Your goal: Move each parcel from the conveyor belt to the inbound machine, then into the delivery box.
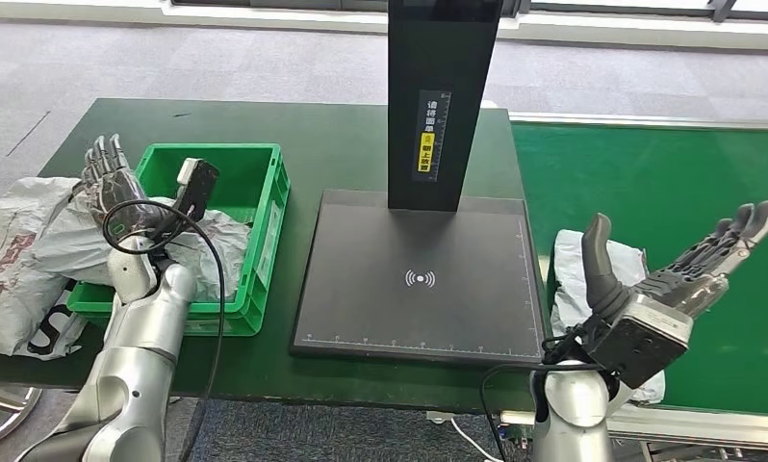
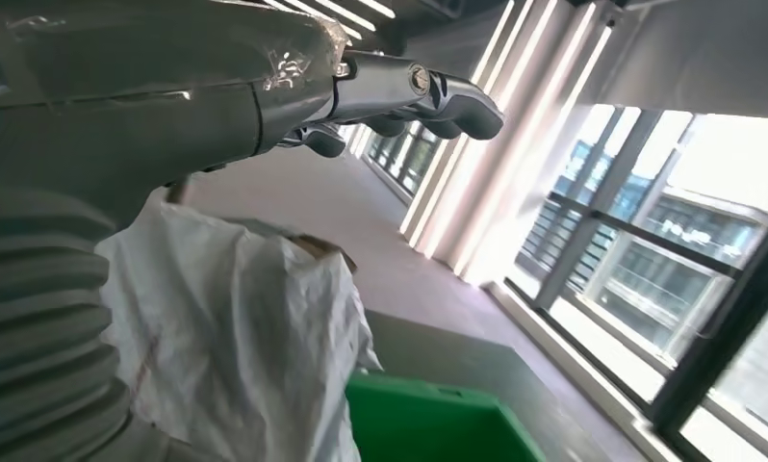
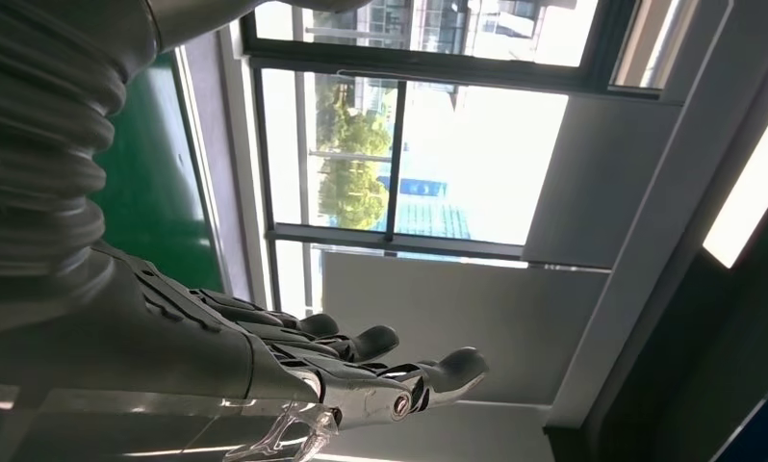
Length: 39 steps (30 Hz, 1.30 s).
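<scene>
Right hand (image 1: 683, 274): palm up, fingers spread, holding nothing, above the green conveyor belt (image 1: 669, 183). White parcel (image 1: 592, 279): on the belt's near end, under and just beside the right hand. Scanner platform (image 1: 419, 279): black, bare, with a dark upright post (image 1: 443, 96). Green crate (image 1: 255, 192): on the dark table (image 1: 342, 144), holding crumpled white bags (image 1: 217, 250). Left hand (image 1: 111, 183): fingers extended and apart, empty, over the crate's outer edge. More bags (image 1: 14, 260): heaped beside the crate.

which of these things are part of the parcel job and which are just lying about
Job:
- white parcel on the green conveyor belt
- black inbound machine
- green delivery box holding a grey parcel
- right robot hand, open

Lying about:
- crumpled bags beside the box
</scene>
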Available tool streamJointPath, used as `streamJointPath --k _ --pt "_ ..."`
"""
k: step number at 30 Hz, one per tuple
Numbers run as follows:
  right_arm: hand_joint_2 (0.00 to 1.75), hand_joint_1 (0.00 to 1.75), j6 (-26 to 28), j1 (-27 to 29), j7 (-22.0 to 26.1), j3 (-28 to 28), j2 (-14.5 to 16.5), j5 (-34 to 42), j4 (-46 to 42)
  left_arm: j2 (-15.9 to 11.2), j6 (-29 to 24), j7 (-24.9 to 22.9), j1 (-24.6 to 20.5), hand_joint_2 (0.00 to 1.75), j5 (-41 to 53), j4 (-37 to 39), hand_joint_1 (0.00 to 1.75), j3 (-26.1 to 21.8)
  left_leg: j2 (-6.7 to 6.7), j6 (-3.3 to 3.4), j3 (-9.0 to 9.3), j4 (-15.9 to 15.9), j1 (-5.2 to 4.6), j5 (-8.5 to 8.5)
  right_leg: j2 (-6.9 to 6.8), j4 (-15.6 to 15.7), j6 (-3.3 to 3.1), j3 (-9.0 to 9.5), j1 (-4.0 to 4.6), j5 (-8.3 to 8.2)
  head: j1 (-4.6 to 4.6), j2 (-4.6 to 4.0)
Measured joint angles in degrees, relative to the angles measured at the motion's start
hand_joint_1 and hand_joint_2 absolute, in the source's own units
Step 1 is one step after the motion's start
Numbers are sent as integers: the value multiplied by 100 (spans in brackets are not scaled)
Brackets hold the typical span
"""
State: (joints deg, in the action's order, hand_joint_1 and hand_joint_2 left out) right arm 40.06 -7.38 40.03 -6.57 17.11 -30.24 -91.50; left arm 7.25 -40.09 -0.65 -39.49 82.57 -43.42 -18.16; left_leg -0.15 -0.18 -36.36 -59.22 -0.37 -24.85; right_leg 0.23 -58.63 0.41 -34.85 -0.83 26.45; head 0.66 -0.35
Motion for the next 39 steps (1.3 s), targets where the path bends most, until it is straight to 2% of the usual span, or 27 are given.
streamJointPath --k 2,6,8,10,12,13,15,16,18,23,26,30,35,39 --pt "175 0 0 0 1 10 0 -22 19 87 0 426 -69 0 -213 140 0 -251 0 0 0 0 0 0 0 0 0 0 0 0 0 0" --pt "175 0 0 0 1 36 0 -53 52 226 -1 841 -141 175 -351 276 0 -641 1 0 0 0 -1 0 1 0 1 0 0 -1 -1 0" --pt "175 0 0 0 -16 92 0 -198 92 310 -1 1292 -152 175 -511 265 0 -838 0 0 0 0 0 0 1 0 0 0 0 0 0 0" --pt "175 0 1 -12 -200 248 0 -704 236 435 -3 2244 -171 175 -1009 194 0 -1161 -3 0 -1 0 1 0 -1 0 0 1 1 0 1 0" --pt "175 0 -2 -49 -637 482 0 -1586 513 559 13 3297 -180 175 -2027 122 0 -1464 -7 0 -1 0 0 0 -4 0 1 4 1 0 1 0" --pt "175 0 -5 -100 -890 635 0 -2106 696 609 44 3664 -137 175 -2746 44 0 -1504 -7 0 -1 0 0 0 -4 0 1 5 0 0 1 0" --pt "175 0 -11 -275 -1348 1065 8 -3153 1103 685 99 4006 117 175 -4260 -309 0 -1258 -4 1 0 0 -1 -1 -3 1 1 5 -1 -1 1 0" --pt "175 0 -11 -391 -1521 1345 22 -3617 1306 724 99 4051 330 175 -4868 -587 0 -1006 -5 1 0 0 -2 -1 -3 2 2 5 -1 -1 1 0" --pt "175 0 -10 -596 -1760 1990 63 -4336 1698 806 55 4081 821 175 -5434 -1316 0 -429 -16 2 -2 -1 -2 -1 -12 3 3 7 -2 -1 1 0" --pt "175 0 -5 -903 -2134 3348 145 -5355 2437 1030 11 4100 1910 175 -5463 -3067 0 804 -41 12 -6 -1 -6 -8 -35 9 11 13 -5 8 2 0" --pt "175 0 -3 -991 -2217 3936 173 -5630 2740 1098 11 4098 2281 175 -5492 -3733 0 1300 -38 13 -9 -1 -6 -12 -32 11 14 12 -5 10 2 0" --pt "175 0 1 -1058 -2332 4305 199 -5680 2965 1136 11 4093 2507 175 -5556 -4217 0 1645 -29 11 -7 -1 -3 -13 -28 10 13 9 -2 10 2 0" --pt "175 0 2 -1107 -2941 4390 157 -5601 3293 1070 11 4091 2658 175 -5894 -4569 0 2032 -24 9 -4 -1 1 -11 -26 10 12 9 1 10 2 0" --pt "175 0 3 -1160 -3014 4467 61 -5498 3607 1004 11 4091 2761 175 -5967 -4773 0 2291 -25 9 -4 -1 -1 -10 -25 10 12 10 0 10 2 0"
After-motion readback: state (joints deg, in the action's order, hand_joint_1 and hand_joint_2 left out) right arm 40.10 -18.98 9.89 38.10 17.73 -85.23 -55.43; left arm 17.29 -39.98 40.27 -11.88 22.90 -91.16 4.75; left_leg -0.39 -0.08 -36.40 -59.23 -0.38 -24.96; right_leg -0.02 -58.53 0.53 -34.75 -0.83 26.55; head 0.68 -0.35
